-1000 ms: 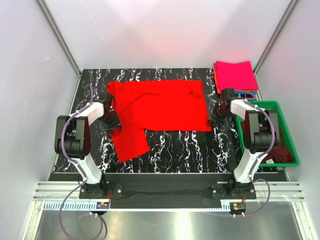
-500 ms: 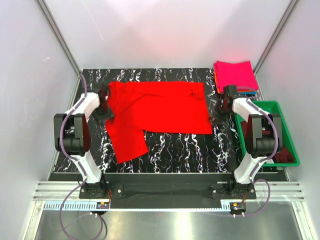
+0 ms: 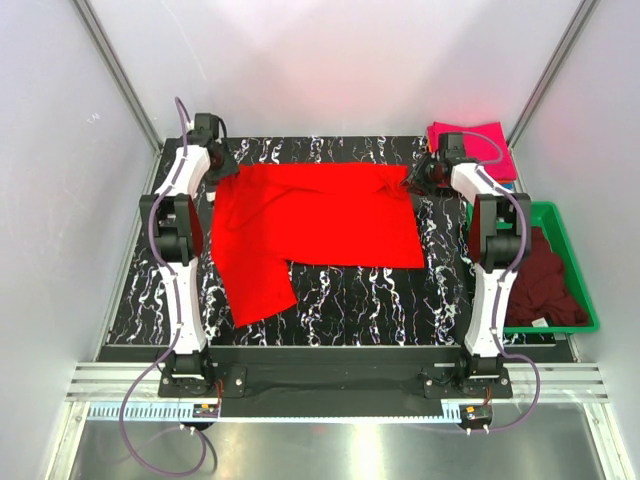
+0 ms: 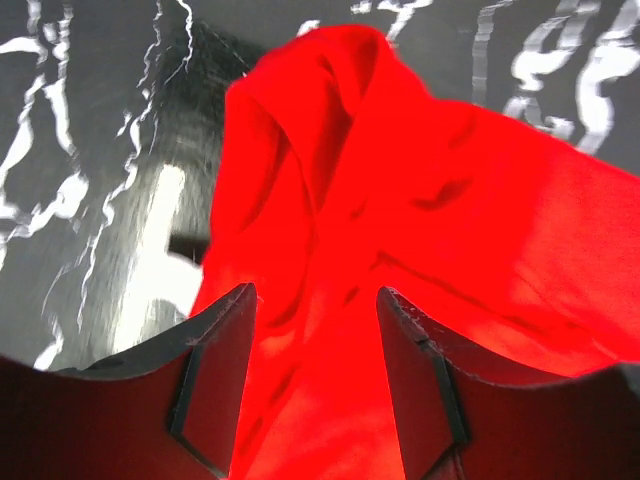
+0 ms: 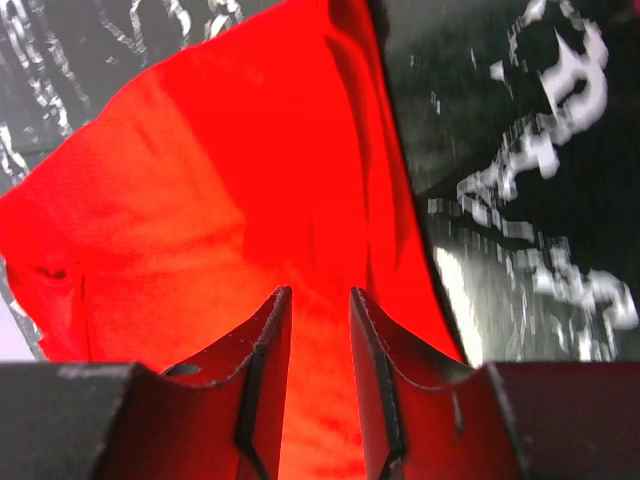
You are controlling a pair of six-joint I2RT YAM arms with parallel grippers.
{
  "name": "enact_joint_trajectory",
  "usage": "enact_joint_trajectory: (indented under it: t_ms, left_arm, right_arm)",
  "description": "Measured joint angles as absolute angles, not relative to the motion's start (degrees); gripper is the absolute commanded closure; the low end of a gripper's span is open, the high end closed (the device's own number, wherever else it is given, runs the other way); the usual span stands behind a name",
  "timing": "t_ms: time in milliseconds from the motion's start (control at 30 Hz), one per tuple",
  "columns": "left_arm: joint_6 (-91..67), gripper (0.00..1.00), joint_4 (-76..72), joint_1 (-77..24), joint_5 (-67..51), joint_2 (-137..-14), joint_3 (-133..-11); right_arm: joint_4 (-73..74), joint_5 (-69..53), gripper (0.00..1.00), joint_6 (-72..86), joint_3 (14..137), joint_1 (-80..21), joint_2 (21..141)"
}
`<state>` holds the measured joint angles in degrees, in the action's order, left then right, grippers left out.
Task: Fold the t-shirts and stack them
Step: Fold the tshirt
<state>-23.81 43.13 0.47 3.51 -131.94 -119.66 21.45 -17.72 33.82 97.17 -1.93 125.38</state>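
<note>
Since the bright red t-shirt (image 3: pixel 320 215) lies unfolded across the middle of the marbled table (image 3: pixel 350 295), both arms reach to its far edge. The left gripper (image 3: pixel 217 168) is at the far-left corner and the right gripper (image 3: pixel 424 174) at the far-right one, probably so a fold can be drawn toward the near side. The left jaws stand well apart over bunched cloth, holding nothing. The right jaws show a narrower gap, and nothing looks pinched there either. The folded magenta-pink t-shirt (image 3: pixel 475 148) at the far right seems to mark the stack's spot, and the maroon t-shirt (image 3: pixel 545 280) sits in the green bin (image 3: pixel 560 327).
</note>
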Motion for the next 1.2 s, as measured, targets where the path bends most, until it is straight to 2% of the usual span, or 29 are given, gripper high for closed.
enact_joint_trajectory:
  t_ms: [167,433,767,1200]
  left_arm:
    - [-23.2,0.44,42.2,2.6,1.7,-135.9,-121.0]
    - [-26.0,0.44,31.7,8.8,-5.1,-136.0,-121.8]
    - [-31.2,0.45,22.0,7.7,-11.9,-137.8,-117.8]
    - [-35.9,0.46,20.2,7.6,-11.4,-138.0,-115.6]
  right_arm:
    - [20.6,-19.6,0.65,33.5,102.6,-1.9,132.1]
    - [17.6,-20.7,0.70,34.1,102.8,-1.9,133.1]
    - [15.2,-21.2,0.64,35.0,101.2,-1.9,133.1]
    - [14.1,-21.7,0.66,35.9,99.2,-2.0,133.1]
